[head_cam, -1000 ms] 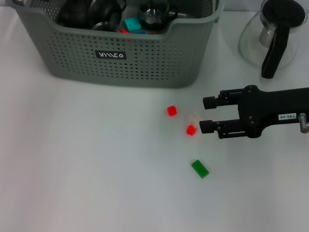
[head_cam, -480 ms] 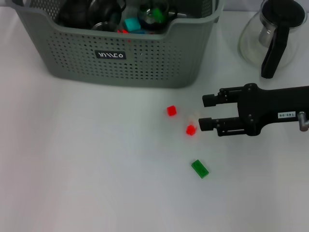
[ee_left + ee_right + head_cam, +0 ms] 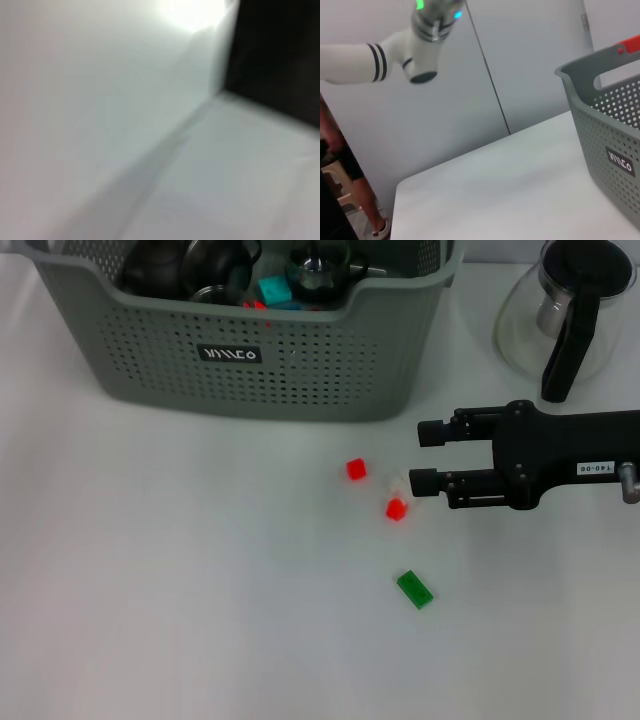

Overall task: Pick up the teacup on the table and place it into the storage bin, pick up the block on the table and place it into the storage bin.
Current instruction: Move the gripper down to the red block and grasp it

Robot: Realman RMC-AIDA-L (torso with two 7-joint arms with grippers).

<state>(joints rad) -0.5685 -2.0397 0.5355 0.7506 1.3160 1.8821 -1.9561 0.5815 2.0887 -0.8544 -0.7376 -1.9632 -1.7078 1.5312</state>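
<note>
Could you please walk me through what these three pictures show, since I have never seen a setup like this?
This is a two-armed robot at a white table. The head view looks down on its work. The black right gripper hovers open and empty beside two red blocks and near a green block. The grey storage bin already holds dark teaware and a teal block. A glass teapot stands beside it. The right wrist camera shows the bin's side and a white arm beyond. The left wrist view shows pale surfaces and a large black shape; the left gripper is unseen.

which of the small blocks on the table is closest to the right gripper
The red block just below the right gripper fingertips. The other red block sits farther toward the storage bin, and the green block lies well nearer the robot.
</note>
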